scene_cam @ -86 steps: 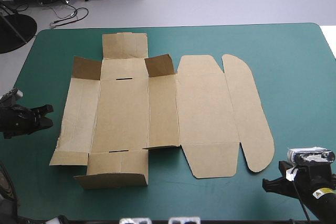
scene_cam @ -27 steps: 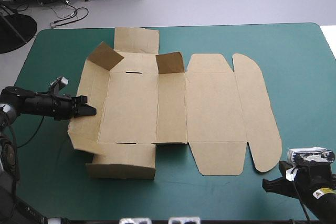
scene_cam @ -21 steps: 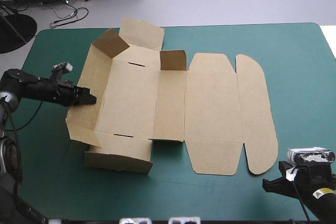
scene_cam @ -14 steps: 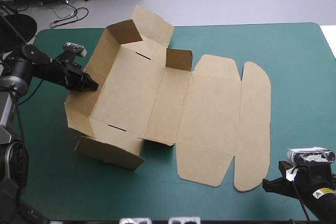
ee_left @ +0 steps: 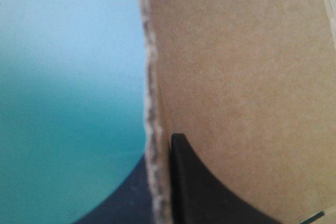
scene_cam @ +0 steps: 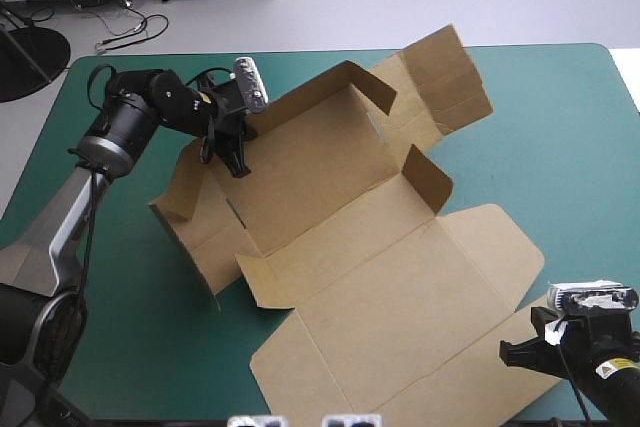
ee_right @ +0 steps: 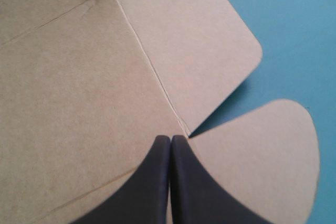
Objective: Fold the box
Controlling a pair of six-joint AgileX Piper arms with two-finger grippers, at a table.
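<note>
At the centre of the teal-green cover [scene_cam: 560,117], the box [scene_cam: 330,197] lies turned at an angle. It is a cut sheet of brown board, matt and fibrous, scored along straight creases. The half of the box toward the table's left edge has walls raised around a rectangular floor. The other half lies flat and ends in a flap with rounded corners at the near right. The left gripper [scene_cam: 232,155] meets the box's raised back wall at its upper edge. The right gripper [scene_cam: 513,352] sits at the box's near right corner.

Only the left wrist view shows the grip. The box [ee_left: 236,77] edge, rough and frayed pale, runs between the fingers of the left gripper [ee_left: 159,153], which clamp it, with cover [ee_left: 68,77] beyond. Only the right wrist view shows the right gripper [ee_right: 170,142] closed on nothing, its fingers meeting in one point. Ahead of it on the box [ee_right: 63,103], two rounded flaps part at a notch, with cover [ee_right: 283,14] past them.
</note>
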